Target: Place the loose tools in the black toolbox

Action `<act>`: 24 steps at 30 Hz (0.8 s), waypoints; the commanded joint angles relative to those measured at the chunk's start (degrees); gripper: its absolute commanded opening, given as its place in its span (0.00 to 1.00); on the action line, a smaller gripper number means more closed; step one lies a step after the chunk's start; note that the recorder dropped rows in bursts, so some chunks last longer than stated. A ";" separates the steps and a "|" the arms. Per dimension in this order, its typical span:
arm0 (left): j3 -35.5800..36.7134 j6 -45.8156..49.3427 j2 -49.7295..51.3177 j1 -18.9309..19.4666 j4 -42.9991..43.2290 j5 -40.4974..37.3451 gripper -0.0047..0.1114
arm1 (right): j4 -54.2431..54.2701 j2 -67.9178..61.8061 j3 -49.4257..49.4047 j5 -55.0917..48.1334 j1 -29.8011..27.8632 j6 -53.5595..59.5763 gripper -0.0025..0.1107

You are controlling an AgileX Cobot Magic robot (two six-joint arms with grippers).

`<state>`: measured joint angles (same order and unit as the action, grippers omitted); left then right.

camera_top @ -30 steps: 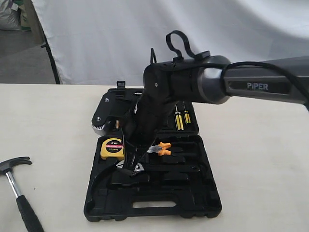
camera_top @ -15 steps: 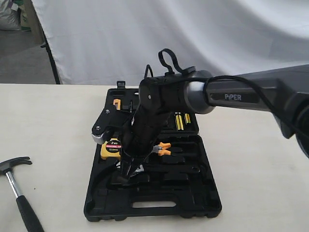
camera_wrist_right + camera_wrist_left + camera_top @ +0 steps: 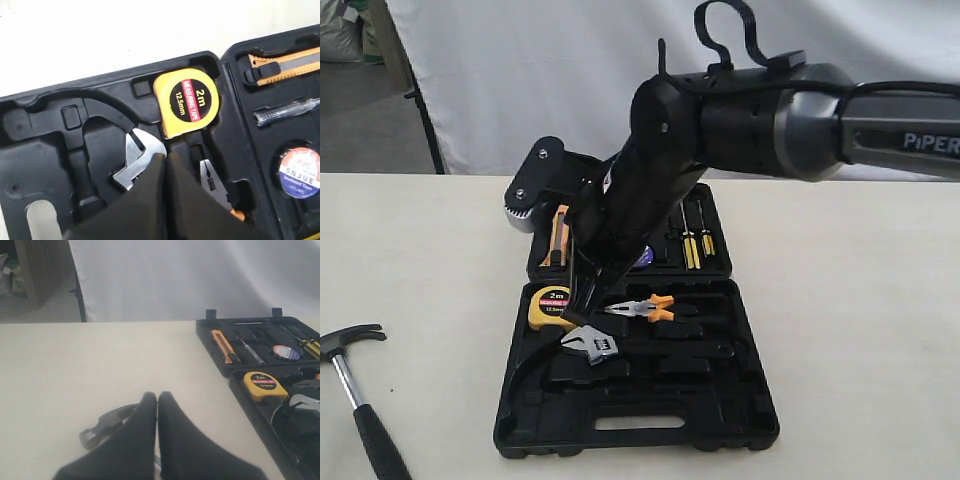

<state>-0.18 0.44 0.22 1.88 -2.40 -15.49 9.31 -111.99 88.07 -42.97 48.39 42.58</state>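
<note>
The black toolbox (image 3: 760, 400) lies open on the table, also seen in the left wrist view (image 3: 205, 332) and the right wrist view (image 3: 45, 165). The adjustable wrench (image 3: 590, 345) rests in its lower half, silver head showing (image 3: 137, 157) (image 3: 306, 402). My right gripper (image 3: 577, 316) (image 3: 165, 157) hangs high above the box, shut, with nothing between its fingers. The tape roll (image 3: 299, 172) (image 3: 282, 351) sits in the upper half, partly hidden behind the arm (image 3: 645, 258). The claw hammer (image 3: 355, 390) lies on the table left of the box. My left gripper (image 3: 157, 396) is shut, empty, held well back from the hammer.
A yellow tape measure (image 3: 552, 307) and orange-handled pliers (image 3: 650, 308) sit in the lower half. An orange utility knife (image 3: 558, 235) and screwdrivers (image 3: 692, 245) fill the upper half. The right arm's bulk spans over the box. A white backdrop hangs behind the table.
The right arm has lifted up and back from the lower half of the box. The wrench now lies uncovered in its recess. The hammer has not moved.
</note>
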 commanded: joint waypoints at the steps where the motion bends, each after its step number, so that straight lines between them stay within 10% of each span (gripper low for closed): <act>1: 0.18 -0.44 -0.22 -0.48 0.29 0.09 0.05 | 0.01 -5.31 -0.50 0.76 -0.08 -0.81 0.02; 9: 0.18 -0.44 -0.22 -0.48 0.42 0.09 0.05 | -6.42 -23.26 2.44 -10.67 -0.19 -6.13 0.02; 24: 0.18 -0.44 -0.22 -0.48 0.42 0.09 0.05 | -5.94 -2.06 7.84 -6.91 0.39 -8.28 0.02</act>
<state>-0.18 0.44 0.18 1.88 -2.40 -15.41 3.96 -117.86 95.43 -51.21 48.93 34.88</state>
